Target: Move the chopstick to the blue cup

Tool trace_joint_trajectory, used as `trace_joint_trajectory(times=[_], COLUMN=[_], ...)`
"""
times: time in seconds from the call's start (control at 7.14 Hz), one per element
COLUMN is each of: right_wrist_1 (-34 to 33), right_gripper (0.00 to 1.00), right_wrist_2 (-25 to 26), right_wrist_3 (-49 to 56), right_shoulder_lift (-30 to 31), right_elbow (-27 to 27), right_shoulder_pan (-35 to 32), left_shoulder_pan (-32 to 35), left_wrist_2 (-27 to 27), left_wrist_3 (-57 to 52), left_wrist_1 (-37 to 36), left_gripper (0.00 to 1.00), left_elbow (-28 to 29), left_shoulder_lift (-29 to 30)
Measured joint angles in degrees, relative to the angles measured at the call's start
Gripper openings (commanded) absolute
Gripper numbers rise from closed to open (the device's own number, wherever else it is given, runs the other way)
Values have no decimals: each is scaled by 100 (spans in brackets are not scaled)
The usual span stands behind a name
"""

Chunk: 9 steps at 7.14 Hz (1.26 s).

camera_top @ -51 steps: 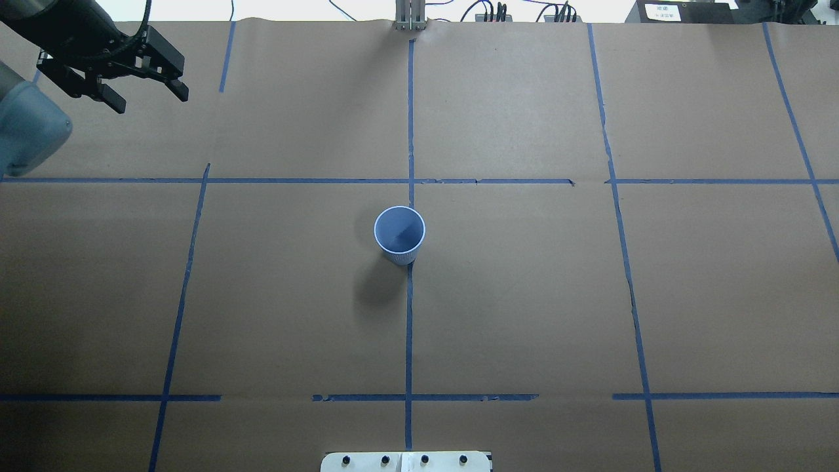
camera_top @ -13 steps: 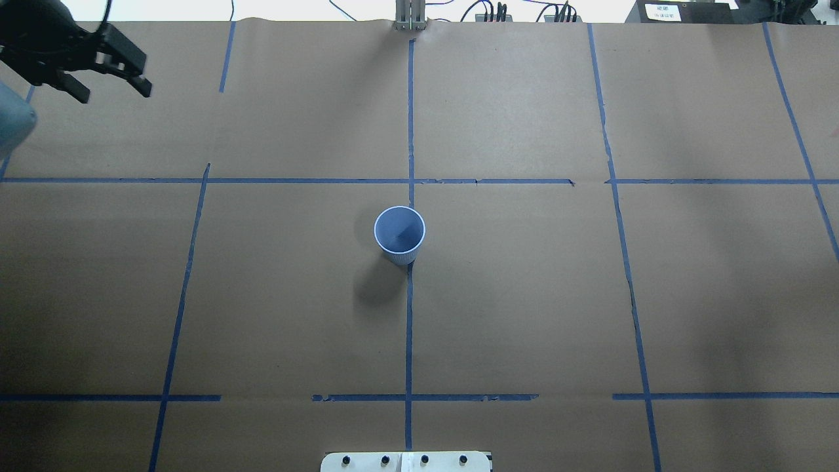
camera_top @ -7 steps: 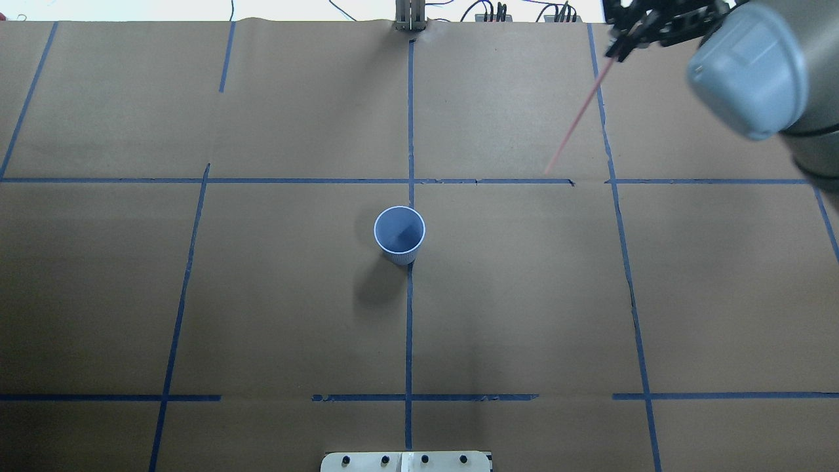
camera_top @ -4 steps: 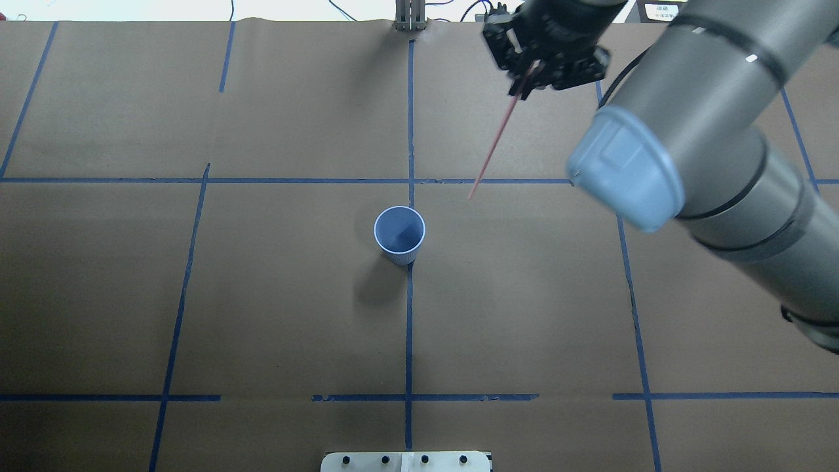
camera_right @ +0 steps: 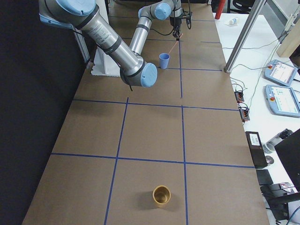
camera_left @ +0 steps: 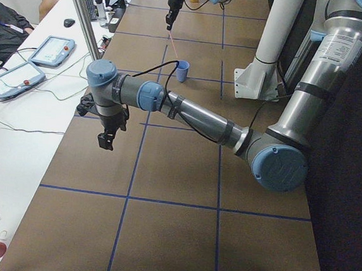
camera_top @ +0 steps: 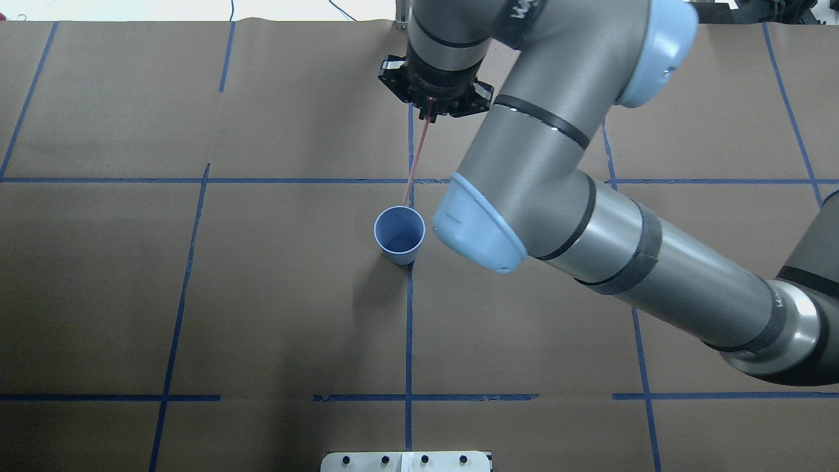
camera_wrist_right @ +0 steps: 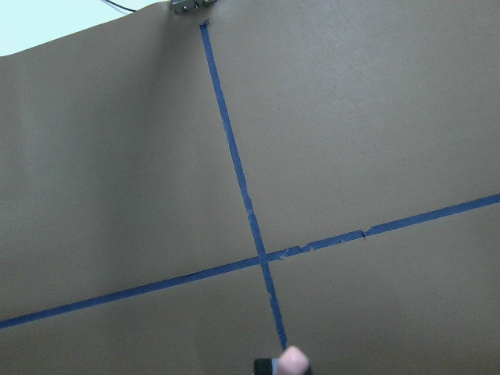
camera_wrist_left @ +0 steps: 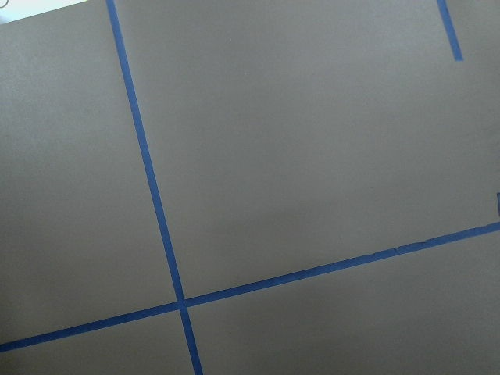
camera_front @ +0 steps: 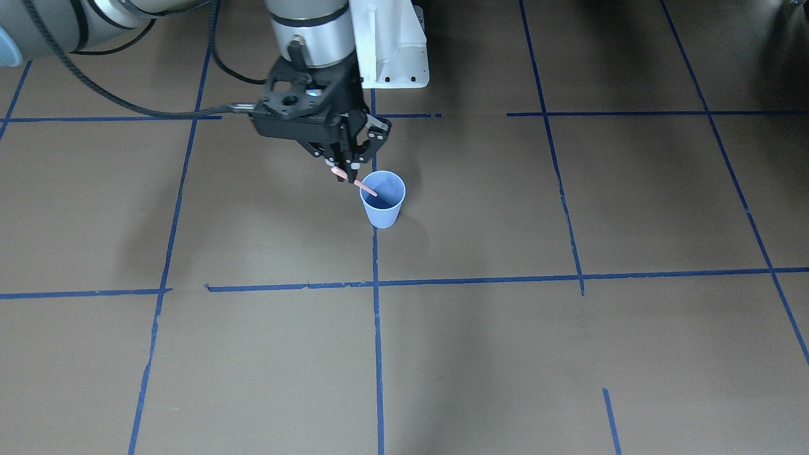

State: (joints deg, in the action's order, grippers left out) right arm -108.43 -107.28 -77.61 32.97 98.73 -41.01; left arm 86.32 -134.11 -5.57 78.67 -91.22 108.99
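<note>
From the table's left end, the nearest thing is the left gripper, hanging high over the brown table at middle left of that view. Its fingers are wide apart, and it carries nothing. Further along, at the centre of the overhead view, the cup stands upright on a blue tape line. The chopstick slants up from it toward the top of the frame. Its lower tip is at the cup's far rim, and from the front it looks to be over the mouth, though I cannot tell whether it has dipped inside. Farthest off, the right gripper is clamped on the stick's upper end. The stick looks thin, stiff, light and smooth, so I'd judge that a pinch at one end lets it swing or slip easily. The top end is the right place to hold it, since the whole length below is free to go in. The cup looks like light paper, so a nudge on the rim could tip it.
</note>
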Motion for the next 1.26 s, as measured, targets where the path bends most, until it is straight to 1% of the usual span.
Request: trace_joint_trajectory(times=[0.28, 0.42, 0.56, 0.7, 1.26], right_wrist_1=[19, 18, 11, 8, 6], right_gripper=[0, 5, 75, 100, 100], right_wrist_2=[107, 164, 209, 232, 328], right_wrist_3=[-22, -23, -22, -22, 6], right_shoulder_lift=[-62, -53, -41, -33, -9], right_elbow=[-165, -207, -223, -228, -160], right_shoulder_pan=[176, 266, 335, 371, 425], left_shoulder_pan=[0, -1, -1, -1, -1], left_wrist_2=[-3, -7, -7, -4, -9], left_wrist_3=[-9, -8, -6, -6, 0], left_wrist_1=[7, 7, 8, 8, -34], left_gripper=[100, 100, 100, 100, 100], left_elbow=[33, 36, 40, 41, 43], left_shoulder_lift=[0, 0, 0, 1, 38])
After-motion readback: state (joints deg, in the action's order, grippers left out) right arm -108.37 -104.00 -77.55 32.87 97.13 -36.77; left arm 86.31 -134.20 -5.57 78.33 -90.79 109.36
